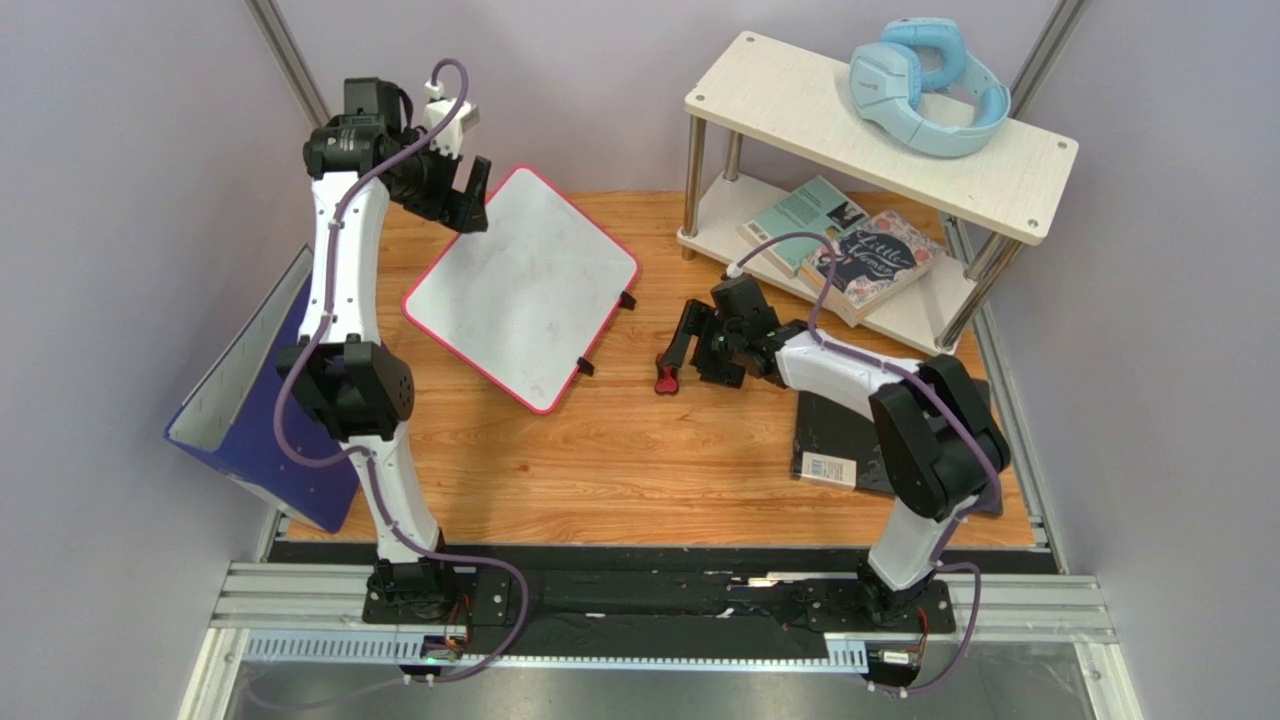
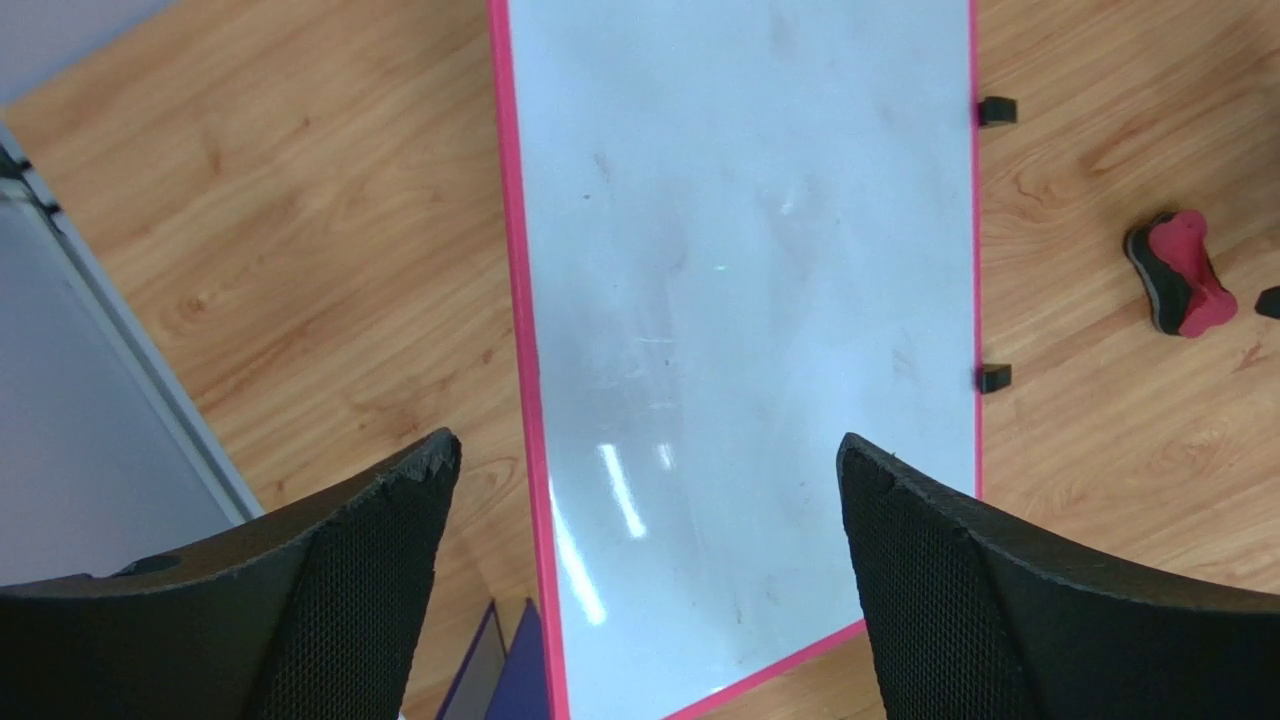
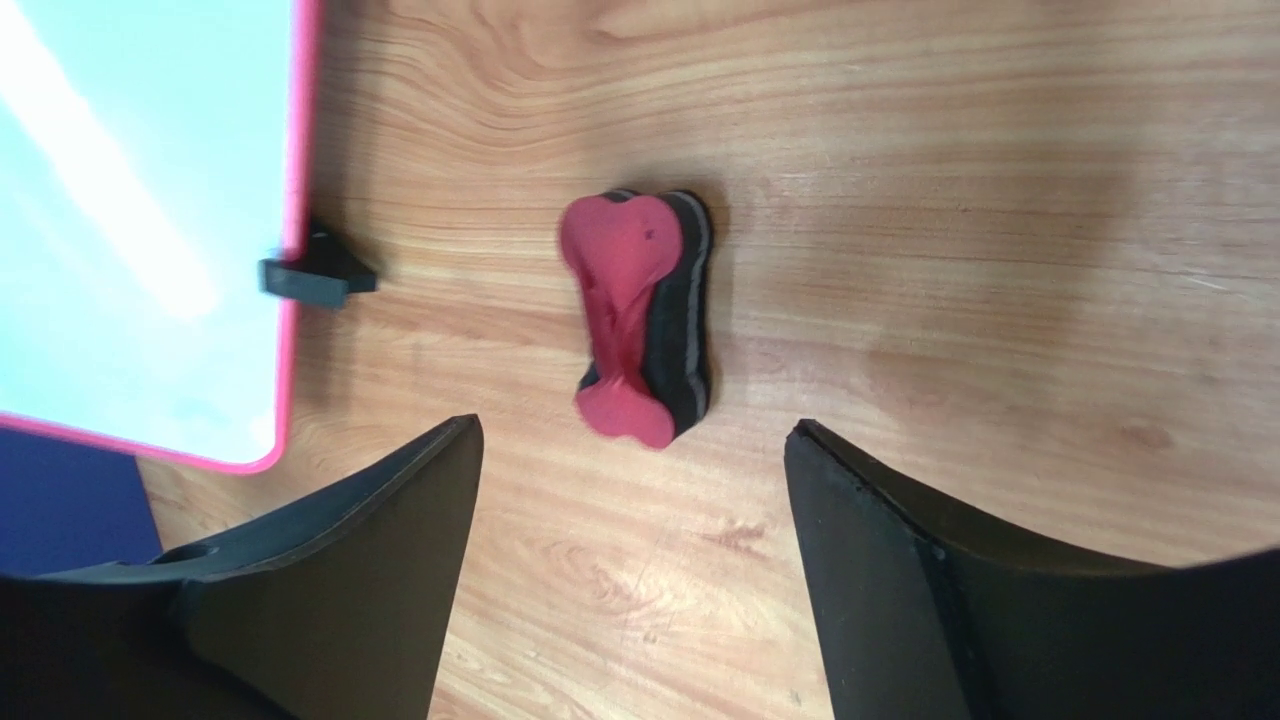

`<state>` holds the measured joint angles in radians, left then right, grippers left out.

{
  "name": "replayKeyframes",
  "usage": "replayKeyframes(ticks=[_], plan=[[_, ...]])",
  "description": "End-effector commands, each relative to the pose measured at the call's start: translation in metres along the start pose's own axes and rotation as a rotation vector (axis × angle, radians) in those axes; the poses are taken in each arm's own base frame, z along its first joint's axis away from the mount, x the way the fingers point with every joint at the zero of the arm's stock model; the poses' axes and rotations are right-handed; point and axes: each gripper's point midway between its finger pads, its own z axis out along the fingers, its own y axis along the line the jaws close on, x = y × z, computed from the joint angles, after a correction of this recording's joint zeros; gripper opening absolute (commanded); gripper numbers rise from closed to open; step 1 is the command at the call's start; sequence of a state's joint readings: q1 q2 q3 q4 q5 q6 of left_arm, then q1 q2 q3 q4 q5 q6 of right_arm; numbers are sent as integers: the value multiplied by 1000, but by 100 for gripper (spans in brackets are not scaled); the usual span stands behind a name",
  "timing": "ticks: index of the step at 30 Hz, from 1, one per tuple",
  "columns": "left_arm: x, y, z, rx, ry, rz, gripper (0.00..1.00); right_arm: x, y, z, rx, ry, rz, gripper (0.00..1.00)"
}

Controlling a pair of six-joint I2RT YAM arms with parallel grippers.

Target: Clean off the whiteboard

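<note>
The whiteboard [image 1: 519, 285] with its pink border lies flat on the wooden table, back left of centre, and its surface shows only faint smudges [image 2: 751, 270]. My left gripper [image 1: 466, 195] hovers open above its far left corner, with nothing between the fingers [image 2: 646, 444]. A red-and-black eraser [image 1: 666, 380] rests on the wood just right of the board [image 3: 639, 323]. My right gripper [image 1: 699, 353] stands open right behind it, fingertips apart from it [image 3: 631, 426]. The eraser also shows at the right edge of the left wrist view [image 2: 1183, 273].
A white two-level shelf [image 1: 781, 105] stands at the back right with blue headphones [image 1: 924, 83] on top and books [image 1: 857, 255] below. A blue-purple folder [image 1: 241, 405] leans off the table's left edge. A black mat [image 1: 834, 435] lies under the right arm.
</note>
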<state>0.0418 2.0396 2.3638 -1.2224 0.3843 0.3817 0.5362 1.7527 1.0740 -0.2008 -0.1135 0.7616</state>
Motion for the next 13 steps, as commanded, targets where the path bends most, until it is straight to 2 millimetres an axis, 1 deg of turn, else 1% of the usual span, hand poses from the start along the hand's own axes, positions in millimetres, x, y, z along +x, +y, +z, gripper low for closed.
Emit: replayKeyframes(ticks=[1, 2, 3, 4, 5, 6, 7, 8, 9, 10, 11, 12, 13], plan=[[-22, -27, -41, -4, -74, 113, 99, -27, 20, -43, -49, -132, -81, 82], [-23, -39, -40, 6, -64, 140, 99, -31, 20, -51, -50, -154, -97, 85], [-17, -44, -42, -2, -40, 154, 99, -37, 28, -69, -72, -195, -124, 93], [-14, -46, -42, -4, -35, 158, 99, -36, 24, -79, -51, -205, -155, 100], [-12, -48, -43, -8, -34, 159, 99, -43, 20, -89, -21, -249, -173, 100], [-4, -53, -46, 2, -24, 160, 99, -50, 25, -112, -37, -300, -191, 100], [-4, -54, -47, -2, -37, 165, 99, -47, 16, -120, -5, -302, -219, 100], [-3, -55, -49, -4, -42, 169, 99, -52, 12, -131, 19, -339, -230, 100], [2, -60, -54, 0, -47, 171, 99, -54, 11, -143, 22, -365, -242, 100], [-2, -62, -58, -3, -75, 181, 99, -57, 11, -164, 16, -409, -251, 100], [-4, -64, -61, 0, -90, 185, 99, -60, 4, -174, 42, -444, -264, 100], [-9, -68, -71, -6, -125, 181, 99, -59, -1, -182, 57, -460, -269, 100], [-12, -69, -76, -11, -141, 181, 99, -63, 1, -201, 42, -508, -271, 100]])
